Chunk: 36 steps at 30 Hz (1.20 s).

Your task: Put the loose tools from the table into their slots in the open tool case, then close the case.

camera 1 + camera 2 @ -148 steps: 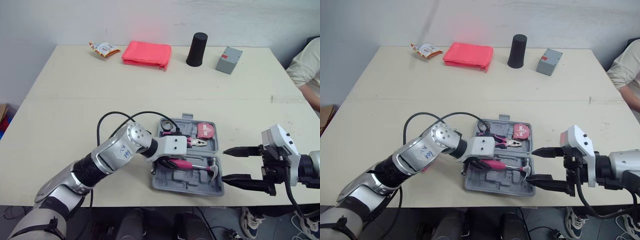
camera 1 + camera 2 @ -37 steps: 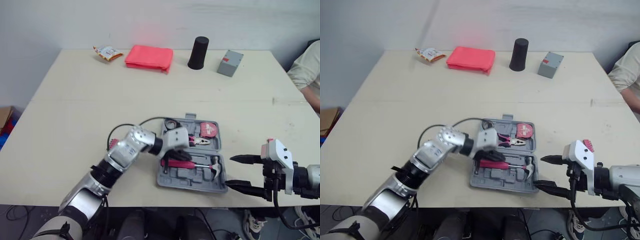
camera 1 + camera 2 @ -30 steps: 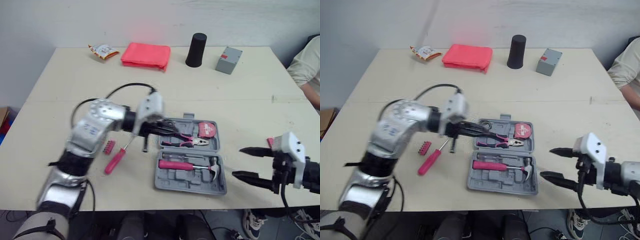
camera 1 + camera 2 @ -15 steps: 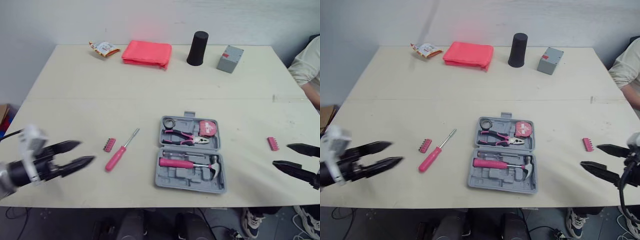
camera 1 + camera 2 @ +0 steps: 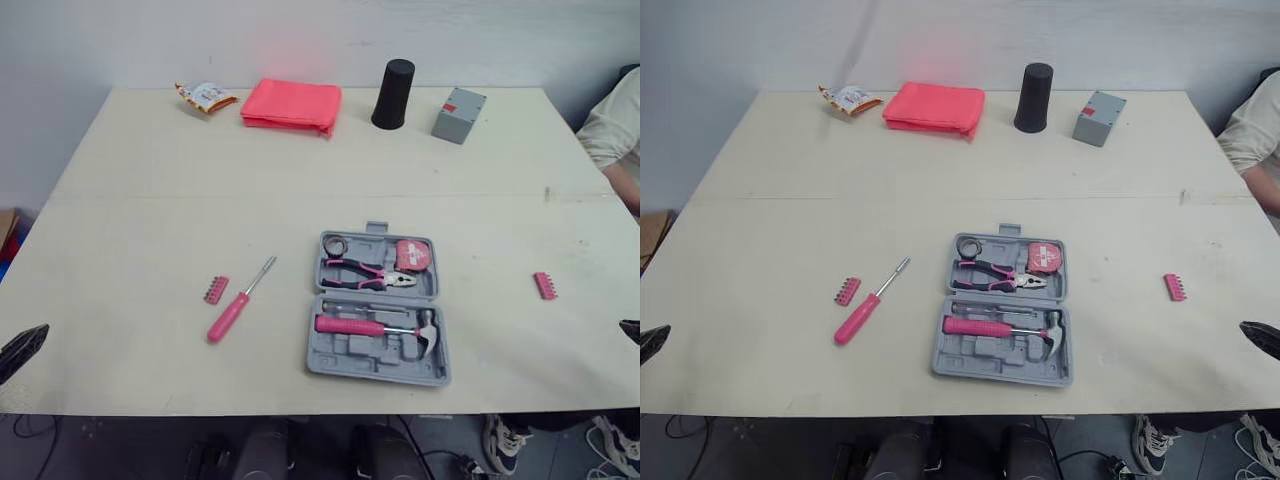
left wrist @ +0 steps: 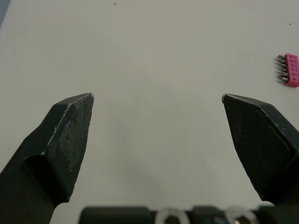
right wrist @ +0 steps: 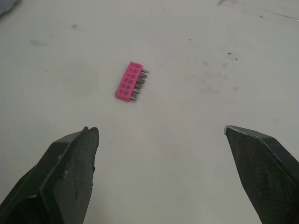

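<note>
While the open tool case (image 5: 378, 308) is sitting on the worktop (image 5: 200, 180), a screwdriver (image 5: 238, 303) and bit strips (image 5: 216, 290) are being left loose outside it; the left claw (image 6: 158, 96) and right claw (image 7: 159, 129) are being held wide open, empty.

Test room or laboratory. A pale worktop (image 5: 150, 200) stands against a bare white wall (image 5: 200, 40). Unrelated props line its far edge: folded red cloth (image 5: 291, 104), black cup (image 5: 393, 94), grey box (image 5: 458, 101), snack packet (image 5: 205, 96). An open tool case (image 5: 377, 352) lies mid-worktop. A person's sleeve (image 5: 615, 125) shows at the right.
</note>
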Each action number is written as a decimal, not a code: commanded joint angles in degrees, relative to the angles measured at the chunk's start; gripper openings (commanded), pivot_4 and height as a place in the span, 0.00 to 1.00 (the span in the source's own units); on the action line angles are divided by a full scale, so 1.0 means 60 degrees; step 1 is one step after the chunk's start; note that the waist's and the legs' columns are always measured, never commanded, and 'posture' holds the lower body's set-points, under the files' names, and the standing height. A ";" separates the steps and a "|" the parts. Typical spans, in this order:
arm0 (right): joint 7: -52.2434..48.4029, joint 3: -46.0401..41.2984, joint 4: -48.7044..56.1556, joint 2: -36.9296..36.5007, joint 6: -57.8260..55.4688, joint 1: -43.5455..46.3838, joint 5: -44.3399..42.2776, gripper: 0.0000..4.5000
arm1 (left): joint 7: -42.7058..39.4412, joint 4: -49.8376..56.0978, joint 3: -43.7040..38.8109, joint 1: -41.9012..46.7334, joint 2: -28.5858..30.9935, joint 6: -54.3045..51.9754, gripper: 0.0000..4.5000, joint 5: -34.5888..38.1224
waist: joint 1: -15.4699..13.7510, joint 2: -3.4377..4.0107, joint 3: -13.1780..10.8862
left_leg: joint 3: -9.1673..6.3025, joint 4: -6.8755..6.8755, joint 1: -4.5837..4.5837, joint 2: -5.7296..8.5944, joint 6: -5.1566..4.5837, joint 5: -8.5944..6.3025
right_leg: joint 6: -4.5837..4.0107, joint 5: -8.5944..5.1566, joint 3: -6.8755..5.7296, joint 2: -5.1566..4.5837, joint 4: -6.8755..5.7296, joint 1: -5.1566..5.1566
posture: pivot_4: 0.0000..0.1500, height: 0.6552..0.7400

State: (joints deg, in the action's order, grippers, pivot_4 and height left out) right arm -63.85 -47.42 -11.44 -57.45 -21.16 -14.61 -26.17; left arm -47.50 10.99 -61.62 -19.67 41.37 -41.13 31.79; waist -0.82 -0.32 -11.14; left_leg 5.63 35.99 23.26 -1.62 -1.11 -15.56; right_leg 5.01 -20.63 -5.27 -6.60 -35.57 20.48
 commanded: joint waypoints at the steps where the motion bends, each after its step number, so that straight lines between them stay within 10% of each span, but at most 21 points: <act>1: 0.0158 0.0245 0.0520 -0.0029 0.0013 0.0449 -0.0173 1.00 | 0.0331 0.0689 0.0755 0.0228 0.0004 0.0220 0.99 0.0115 | 0.0054 0.0012 0.0003 | 0.0006 -0.0001 0.0000 0.0000 -0.0001 0.0002 | 0.0001 0.0000 0.0000 0.0000 -0.0007 0.0003 | 1.00 0.95; 17: 0.1300 0.4431 0.7096 0.0505 -0.3624 0.4450 -0.4389 1.00 | 0.3282 0.2693 0.5007 0.1276 -0.1187 -0.0219 0.99 -0.0688 | 0.0161 -0.0007 -0.0005 | 0.0030 0.0009 -0.0007 -0.0007 -0.0032 0.0067 | 0.0017 0.0008 0.0019 0.0029 -0.0070 0.0022 | 1.00 0.95; 36: 0.0339 0.7107 0.7024 0.1002 -0.3290 0.6960 -0.4133 1.00 | 0.3923 0.1623 0.7716 0.2383 -0.2031 0.0867 0.99 -0.1946 | 0.0062 -0.0056 0.0005 | 0.0034 0.0046 0.0001 0.0009 -0.0041 0.0074 | 0.0036 0.0020 0.0025 0.0010 -0.0071 0.0008 | 1.00 0.95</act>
State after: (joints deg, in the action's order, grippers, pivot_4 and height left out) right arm -61.29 -4.51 29.66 -51.69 -41.98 26.73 -50.77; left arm -24.43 21.68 -17.52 -5.76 29.94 -36.02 20.81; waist -0.45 -0.65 -11.11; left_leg 5.83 36.27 23.26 -1.56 -1.37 -15.12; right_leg 5.23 -20.51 -5.12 -6.54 -36.00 20.52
